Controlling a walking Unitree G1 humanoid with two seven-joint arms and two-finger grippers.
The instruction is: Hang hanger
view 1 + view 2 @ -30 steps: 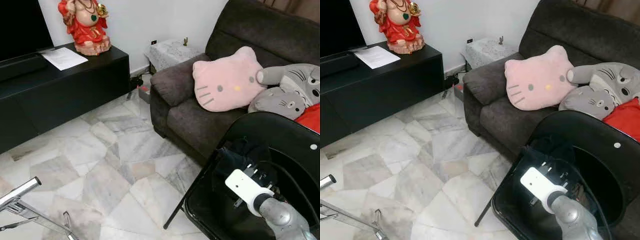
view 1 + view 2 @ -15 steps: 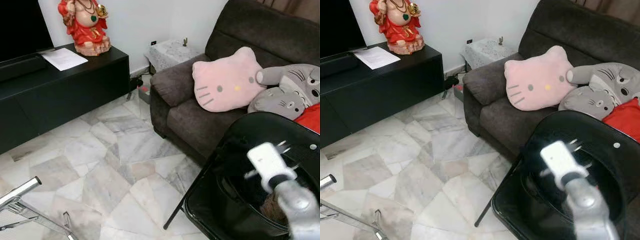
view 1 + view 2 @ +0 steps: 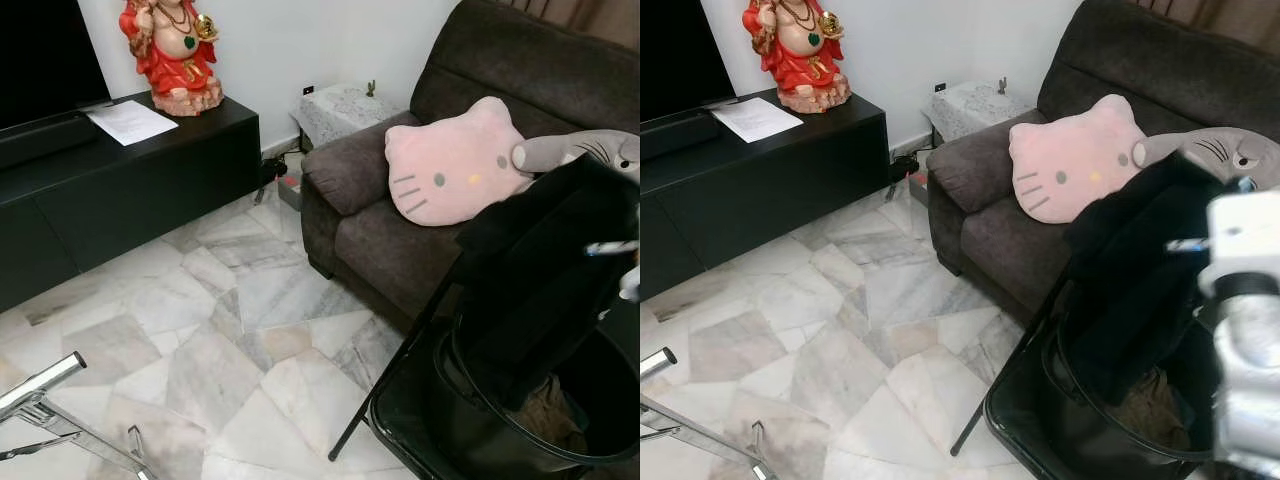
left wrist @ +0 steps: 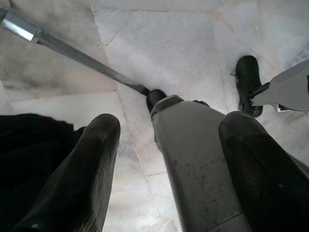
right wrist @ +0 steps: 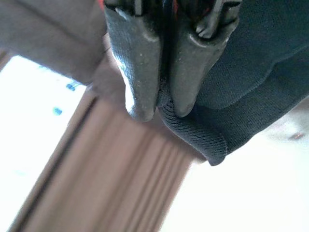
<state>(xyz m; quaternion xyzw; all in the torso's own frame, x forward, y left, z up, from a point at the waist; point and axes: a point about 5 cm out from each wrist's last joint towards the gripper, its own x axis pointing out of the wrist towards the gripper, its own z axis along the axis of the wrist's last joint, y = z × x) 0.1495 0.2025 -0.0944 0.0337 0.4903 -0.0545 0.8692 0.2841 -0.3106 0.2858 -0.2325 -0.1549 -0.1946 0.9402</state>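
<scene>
We have the right gripper (image 5: pixel 161 108) pinched tight on the ribbed hem of a black garment (image 3: pixel 540 270), lifted up out of the black laundry basket (image 3: pixel 470 420) that sits just in front of the dark sofa (image 3: pixel 400 230). No hanger is visible to us, so the garment is what we treat as the task's thing. It looks soft, limp and light; it will sag and swing rather than keep a shape, and its lower folds dangle at the basket rim. We judge a hold near the collar or shoulder better than this hem grip for hanging. The left gripper (image 4: pixel 169 145) hangs low over the marble floor (image 3: pixel 220 320) with its 2 fingers spread apart, holding nothing. Away from the sofa the floor lies open as far as the black TV cabinet (image 3: pixel 130 190); the basket rim and the pink cat cushion (image 3: pixel 450 165) crowd the garment's swing
</scene>
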